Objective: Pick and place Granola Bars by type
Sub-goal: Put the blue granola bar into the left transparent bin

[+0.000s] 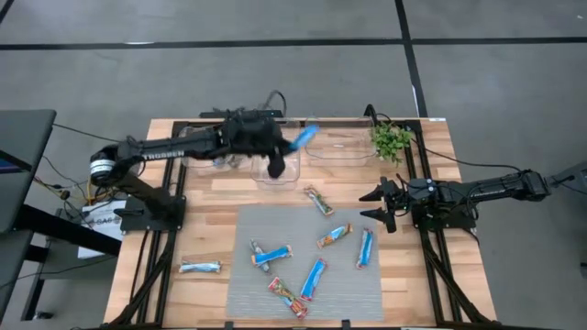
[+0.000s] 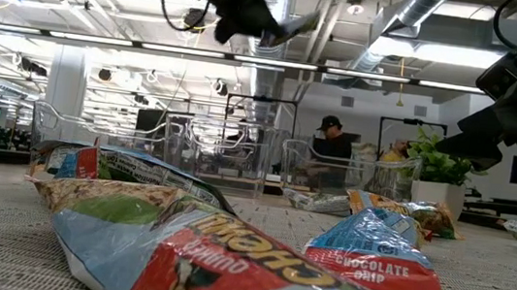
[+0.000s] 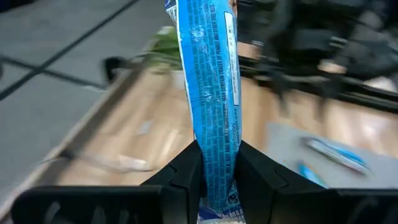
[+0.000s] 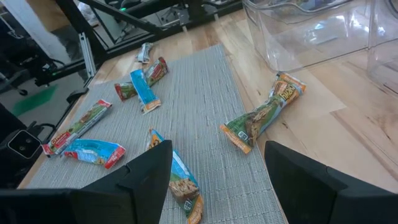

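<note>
Above the clear bins (image 1: pixel 275 170) at the desk's (image 1: pixel 211 229) far edge, the left tool (image 1: pixel 286 151) grips a bright blue granola bar (image 1: pixel 304 138) by one end. Right tool (image 1: pixel 378 205) hangs spread open beside the grey mat (image 1: pixel 275 225), where other granola bars (image 1: pixel 312 280) lie scattered.

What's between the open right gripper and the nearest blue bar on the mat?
Nothing: in the high view, only bare mat and wood separate the right gripper from the blue bar.
</note>
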